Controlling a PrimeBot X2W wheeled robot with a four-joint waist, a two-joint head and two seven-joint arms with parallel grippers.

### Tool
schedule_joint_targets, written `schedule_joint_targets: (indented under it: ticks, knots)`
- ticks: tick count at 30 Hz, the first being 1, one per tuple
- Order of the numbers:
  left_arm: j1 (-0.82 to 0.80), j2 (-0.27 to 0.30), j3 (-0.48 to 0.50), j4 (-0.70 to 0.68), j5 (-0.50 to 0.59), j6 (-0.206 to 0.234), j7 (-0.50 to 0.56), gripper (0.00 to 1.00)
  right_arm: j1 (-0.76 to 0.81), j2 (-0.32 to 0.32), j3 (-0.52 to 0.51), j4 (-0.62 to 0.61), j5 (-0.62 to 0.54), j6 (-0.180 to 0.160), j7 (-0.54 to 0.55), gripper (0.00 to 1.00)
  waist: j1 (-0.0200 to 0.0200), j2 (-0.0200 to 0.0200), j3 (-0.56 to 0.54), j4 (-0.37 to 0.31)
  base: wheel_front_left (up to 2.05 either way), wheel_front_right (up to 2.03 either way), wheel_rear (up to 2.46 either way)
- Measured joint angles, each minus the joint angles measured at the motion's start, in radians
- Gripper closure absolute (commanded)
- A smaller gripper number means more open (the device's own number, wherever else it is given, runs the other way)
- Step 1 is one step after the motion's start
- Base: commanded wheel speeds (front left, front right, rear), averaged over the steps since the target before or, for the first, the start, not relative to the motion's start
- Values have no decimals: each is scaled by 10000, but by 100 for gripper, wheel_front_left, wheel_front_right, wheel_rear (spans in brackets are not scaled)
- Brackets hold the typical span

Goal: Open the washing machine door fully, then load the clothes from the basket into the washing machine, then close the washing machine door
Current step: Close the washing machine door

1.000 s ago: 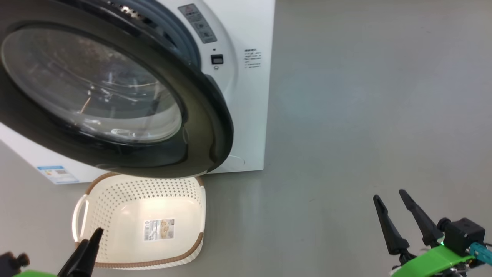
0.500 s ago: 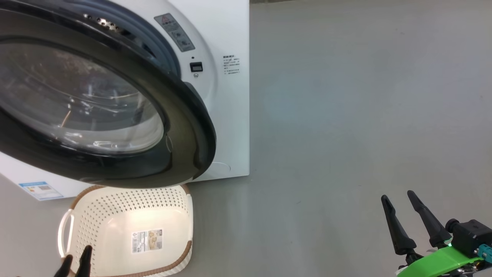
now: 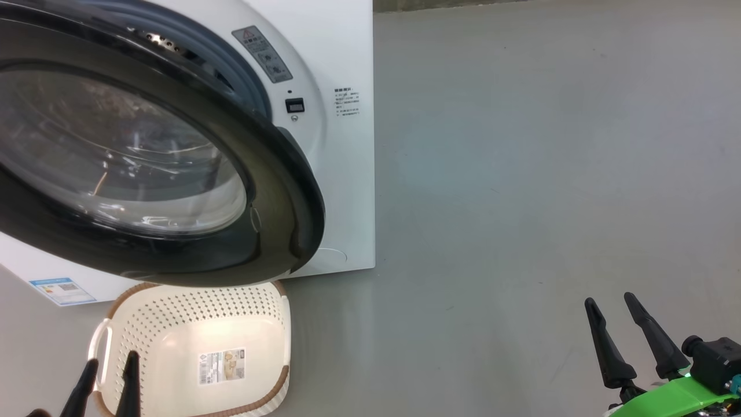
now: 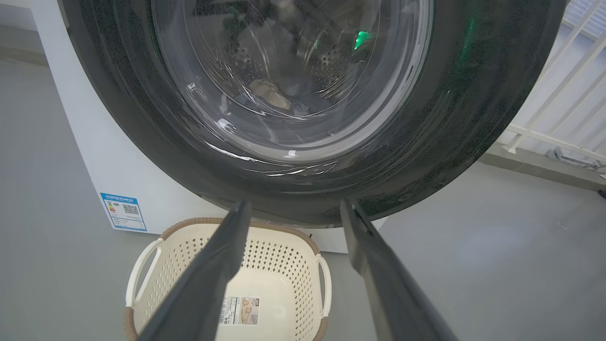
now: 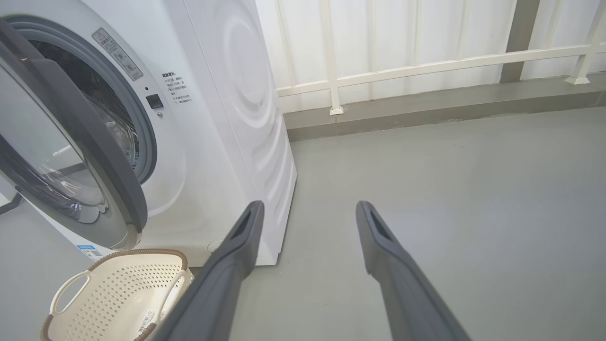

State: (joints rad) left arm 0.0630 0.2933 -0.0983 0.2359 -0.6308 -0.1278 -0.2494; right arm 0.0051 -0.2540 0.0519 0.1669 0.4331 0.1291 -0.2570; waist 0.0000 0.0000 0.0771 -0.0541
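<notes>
Door: the washing machine door (image 3: 145, 156) stands partly open, swung out from the front of the washing machine (image 3: 341, 58). The right wrist view shows a gap between the door's edge and the grey gasket (image 5: 142, 137).

Clothes: in the left wrist view, through the door's glass, a heap of blue-grey and tan clothes (image 4: 284, 97) lies low in the drum. The print cannot be made out.

Basket: the basket (image 3: 162, 315) sits upright on the grey floor (image 3: 521, 202), just in front of the machine, its far rim under the door's lower edge. The paper label (image 3: 222, 365) on its bottom is plainly exposed.

Left gripper (image 3: 112, 359): at the lower left of the head view, over the basket's near left side. Its fingers are spread apart and hold nothing. Its own camera shows them pointing at the door's lower rim, short of it.

Right gripper (image 3: 609, 299): at the lower right, well apart from machine and basket, above bare floor. Its fingers are spread and hold nothing.

A blue energy sticker (image 4: 124, 211) is on the machine's lower front.
</notes>
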Motion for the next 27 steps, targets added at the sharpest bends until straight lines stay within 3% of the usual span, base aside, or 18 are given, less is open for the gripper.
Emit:
schedule_joint_targets:
  ticks: [11,25,26,27]
  knots:
    - [362,-997,874,-508,2090,0,-2,0,-2,36,10,25,0,0,0,0,0,0,-23,49,0,0,0]
    - [357,-1150,978,-569,2159,0,-2,0,-47,199,73,-52,113,0,0,0,0,0,-31,175,0,0,0]
    - [354,-1154,972,-573,2159,0,-2,0,-53,205,123,-65,115,0,0,4,0,0,-30,202,0,0,0]
    - [351,-1164,965,-575,2159,0,-2,0,-72,209,203,-63,125,0,0,29,0,0,-28,234,0,0,0]
